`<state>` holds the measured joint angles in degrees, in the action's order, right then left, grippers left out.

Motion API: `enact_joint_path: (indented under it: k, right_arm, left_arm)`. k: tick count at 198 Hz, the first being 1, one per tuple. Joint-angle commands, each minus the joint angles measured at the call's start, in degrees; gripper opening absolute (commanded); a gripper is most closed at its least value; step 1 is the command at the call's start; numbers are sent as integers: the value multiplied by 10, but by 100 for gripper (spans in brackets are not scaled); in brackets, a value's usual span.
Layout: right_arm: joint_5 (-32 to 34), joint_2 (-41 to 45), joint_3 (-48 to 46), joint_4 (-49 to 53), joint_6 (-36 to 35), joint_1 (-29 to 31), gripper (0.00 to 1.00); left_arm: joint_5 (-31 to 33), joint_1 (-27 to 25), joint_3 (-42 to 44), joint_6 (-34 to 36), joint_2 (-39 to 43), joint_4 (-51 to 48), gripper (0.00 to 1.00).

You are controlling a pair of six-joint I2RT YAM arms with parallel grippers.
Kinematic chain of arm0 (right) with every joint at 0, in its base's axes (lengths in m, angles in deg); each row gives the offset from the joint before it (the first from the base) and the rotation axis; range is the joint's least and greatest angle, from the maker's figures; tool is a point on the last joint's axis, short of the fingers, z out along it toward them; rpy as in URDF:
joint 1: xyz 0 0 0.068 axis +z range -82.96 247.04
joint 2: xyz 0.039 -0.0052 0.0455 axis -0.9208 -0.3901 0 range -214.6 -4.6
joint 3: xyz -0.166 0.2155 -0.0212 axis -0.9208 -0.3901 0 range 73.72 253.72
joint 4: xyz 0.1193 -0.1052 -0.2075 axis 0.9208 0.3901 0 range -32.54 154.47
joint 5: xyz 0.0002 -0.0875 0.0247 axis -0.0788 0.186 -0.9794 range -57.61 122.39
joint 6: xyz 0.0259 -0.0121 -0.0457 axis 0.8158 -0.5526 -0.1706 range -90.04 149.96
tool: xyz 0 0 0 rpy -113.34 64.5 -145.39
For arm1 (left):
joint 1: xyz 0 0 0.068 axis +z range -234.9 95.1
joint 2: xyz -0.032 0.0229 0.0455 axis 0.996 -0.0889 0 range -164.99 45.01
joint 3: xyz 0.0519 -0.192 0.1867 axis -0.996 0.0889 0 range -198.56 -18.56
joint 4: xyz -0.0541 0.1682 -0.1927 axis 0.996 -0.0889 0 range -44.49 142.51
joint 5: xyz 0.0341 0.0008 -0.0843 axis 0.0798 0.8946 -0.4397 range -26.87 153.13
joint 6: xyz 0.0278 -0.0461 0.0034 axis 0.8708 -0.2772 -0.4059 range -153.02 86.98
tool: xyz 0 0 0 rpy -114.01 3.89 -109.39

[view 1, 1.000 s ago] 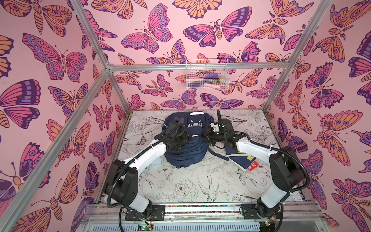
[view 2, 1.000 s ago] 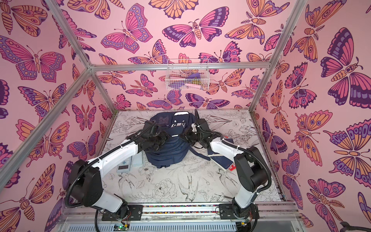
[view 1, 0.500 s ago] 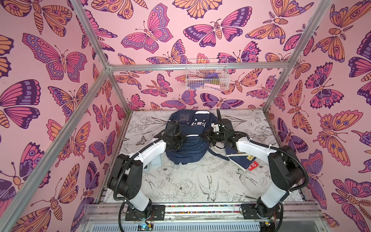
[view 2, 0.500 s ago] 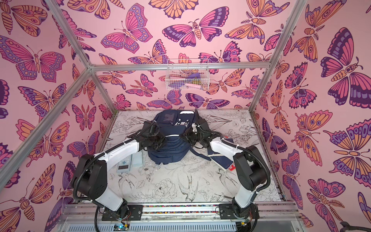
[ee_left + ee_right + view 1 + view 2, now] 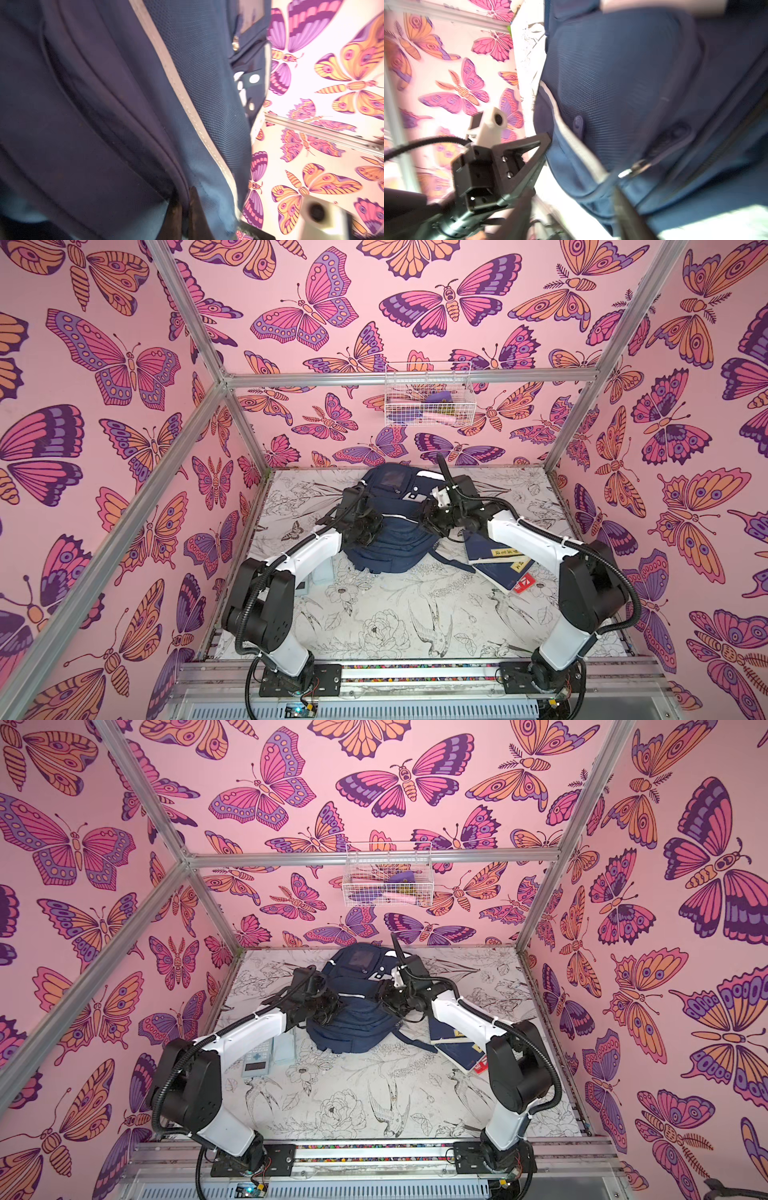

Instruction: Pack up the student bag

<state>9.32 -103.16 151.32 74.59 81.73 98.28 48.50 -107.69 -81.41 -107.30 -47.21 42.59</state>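
- Left wrist view is showing the left gripper [image 5: 184, 199] pinching shut on a fold of the student bag [image 5: 104, 104].
- The bag is lying between both grippers; the right gripper [image 5: 573, 191] is standing open against its side, gripping nothing.
- Packing is looking barely begun: notebooks [image 5: 498, 568] are lying by the right arm, and a calculator [image 5: 255, 1060] and pale case [image 5: 284, 1048] by the left, all outside.
- The floral-print table [image 5: 395, 626] is carrying everything; butterfly walls [image 5: 124, 364] are enclosing it, with a wire basket [image 5: 428, 398] hanging beyond both grippers.

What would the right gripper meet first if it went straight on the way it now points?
The student bag: its navy fabric near the pale stripe lies just ahead of the open right gripper; depth is blurred.
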Motion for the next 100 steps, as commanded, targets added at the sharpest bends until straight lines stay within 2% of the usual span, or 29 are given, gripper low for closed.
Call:
enact_joint_path:
  k: [1,15,28,38,49,54,60,65,71,90,100]
  right_arm:
    - [154,70,36,161,-156,4,81]
    - [222,123,4,161,-191,6,81]
    - [257,172,-72,103,-217,5,80]
    - [266,213,-145,26,-247,6,79]
    - [240,237,-206,-35,-280,-4,77]
    - [235,239,-217,-35,-288,-9,71]
    - [224,235,-225,-30,-295,-18,57]
    - [198,229,-227,-24,-295,-29,46]
    - [144,218,-228,-17,-292,-47,42]
    - [-94,154,-229,-37,-296,-116,44]
    - [-133,134,-239,-64,-290,-124,48]
  left_arm:
    - [-28,2,-16,-11,33,49,0]
    - [-35,2,-22,-17,33,49,0]
    - [-40,2,-26,-24,34,51,0]
    - [-44,2,-27,-29,35,57,0]
    - [-48,2,-29,-38,36,65,0]
    - [-50,2,-30,-41,37,69,0]
    - [-53,2,-31,-45,38,71,0]
    - [-55,2,-33,-47,39,74,0]
    - [-57,2,-35,-49,41,75,0]
    - [-60,2,-41,-54,45,76,0]
    - [-62,2,-44,-57,47,76,0]
